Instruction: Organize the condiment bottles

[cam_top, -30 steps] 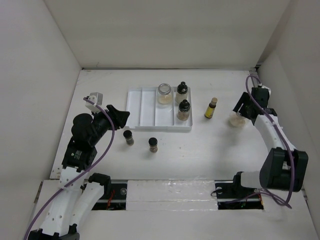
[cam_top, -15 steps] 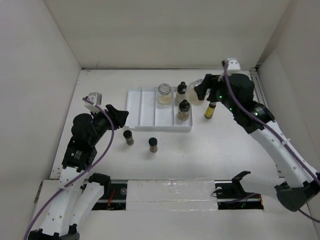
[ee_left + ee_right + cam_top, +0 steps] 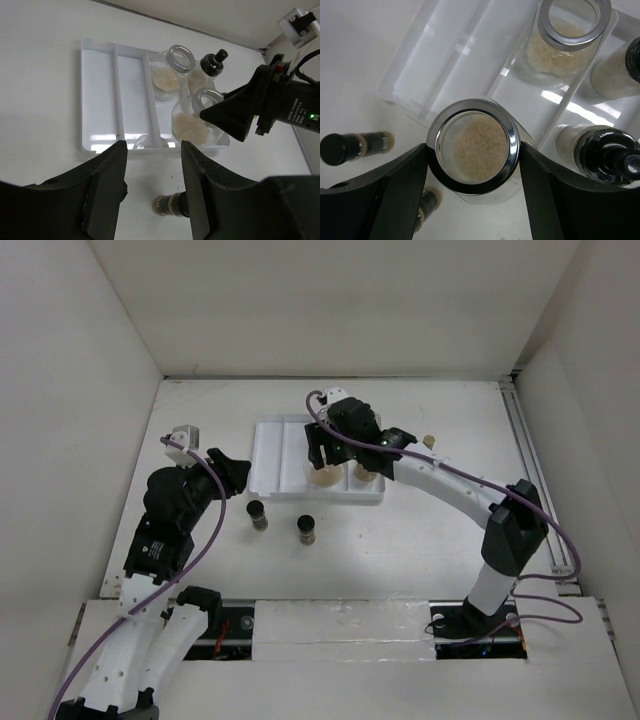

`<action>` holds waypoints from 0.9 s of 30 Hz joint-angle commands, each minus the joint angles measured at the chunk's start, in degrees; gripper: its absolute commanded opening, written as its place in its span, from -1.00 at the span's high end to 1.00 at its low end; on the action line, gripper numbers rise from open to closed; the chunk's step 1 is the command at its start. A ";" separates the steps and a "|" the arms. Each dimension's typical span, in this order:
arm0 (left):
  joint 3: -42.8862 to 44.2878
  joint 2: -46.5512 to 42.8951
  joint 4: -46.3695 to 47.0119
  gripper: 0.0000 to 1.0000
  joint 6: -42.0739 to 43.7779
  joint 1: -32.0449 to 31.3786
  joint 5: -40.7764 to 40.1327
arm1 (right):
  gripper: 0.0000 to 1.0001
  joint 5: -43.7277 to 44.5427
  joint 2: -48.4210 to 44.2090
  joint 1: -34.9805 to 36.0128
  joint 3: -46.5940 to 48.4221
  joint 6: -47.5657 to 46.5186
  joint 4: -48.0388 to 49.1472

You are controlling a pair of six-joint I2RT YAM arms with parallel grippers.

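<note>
The right gripper (image 3: 323, 458) has its fingers clamped on a clear beige-filled jar (image 3: 472, 147) at 6 o'clock of the white tray (image 3: 100, 100). The left gripper (image 3: 153, 160) has its fingers partly open, empty.

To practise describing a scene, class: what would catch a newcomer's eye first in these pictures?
The right claw grips a clear jar of beige grains at the near end of the white tray, where a matching jar already stands. Two brown spice bottles sit on the table in front of the tray, by the open left claw.
</note>
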 commanded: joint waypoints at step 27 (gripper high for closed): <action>0.51 10.85 -3.51 -0.19 1.76 0.14 -8.01 | -0.68 4.67 9.77 -3.55 -1.64 -1.58 16.39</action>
